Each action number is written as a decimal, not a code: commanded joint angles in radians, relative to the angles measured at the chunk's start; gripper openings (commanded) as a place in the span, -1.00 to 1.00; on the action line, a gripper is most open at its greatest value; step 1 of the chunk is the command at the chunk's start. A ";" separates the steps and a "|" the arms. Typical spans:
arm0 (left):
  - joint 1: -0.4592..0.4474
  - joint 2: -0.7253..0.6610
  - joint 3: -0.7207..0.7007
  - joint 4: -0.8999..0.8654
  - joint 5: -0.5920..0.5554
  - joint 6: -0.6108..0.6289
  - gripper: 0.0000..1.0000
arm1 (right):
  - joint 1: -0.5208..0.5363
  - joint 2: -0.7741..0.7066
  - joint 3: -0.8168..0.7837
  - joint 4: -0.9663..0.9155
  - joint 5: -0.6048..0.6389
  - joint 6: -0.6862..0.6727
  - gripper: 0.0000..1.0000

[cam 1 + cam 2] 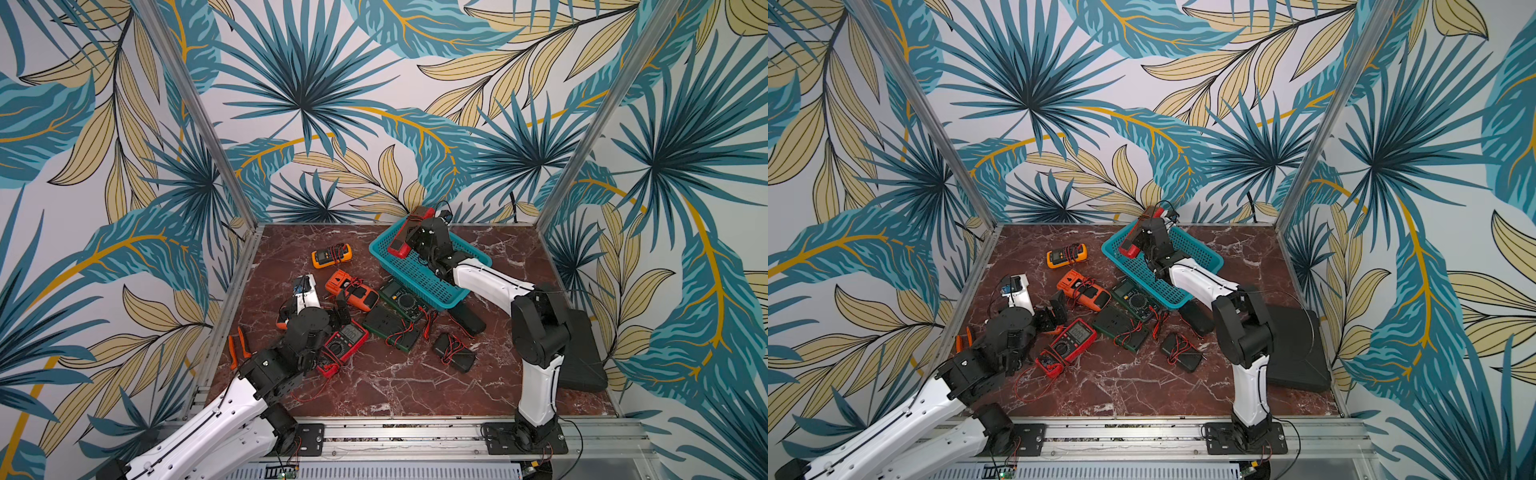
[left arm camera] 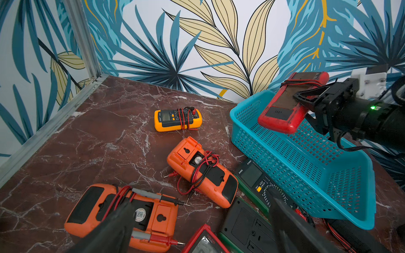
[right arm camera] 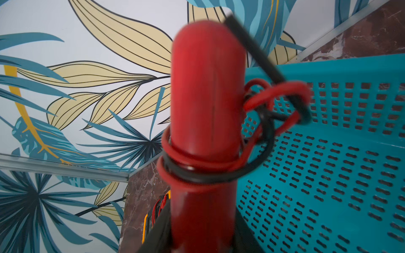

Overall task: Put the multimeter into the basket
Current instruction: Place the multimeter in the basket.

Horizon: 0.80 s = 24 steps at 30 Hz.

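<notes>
Multimeter (image 2: 282, 105), the red one, hangs tilted over the far end of the basket (image 2: 285, 166), clamped in my right tool (image 2: 301, 96) and not yet released. The basket looks empty, so I judge the drop is left. My left tool (image 2: 201, 199) gapes wide, holding nothing, above other meters (image 2: 177, 120) on the counter (image 2: 109, 142).

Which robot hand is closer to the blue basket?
Right. The right gripper is above the basket's far end, shut on a red multimeter. The left gripper is open, well apart from the basket, over an orange meter on the table.
</notes>
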 commanded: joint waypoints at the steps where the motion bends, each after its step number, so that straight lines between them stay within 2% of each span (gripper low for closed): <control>1: 0.014 -0.007 -0.029 0.005 0.054 -0.019 1.00 | -0.008 0.004 0.042 0.173 0.068 0.029 -1.00; 24: 0.029 0.012 -0.052 0.012 0.084 -0.057 1.00 | -0.022 0.184 0.053 0.204 0.058 0.129 -1.00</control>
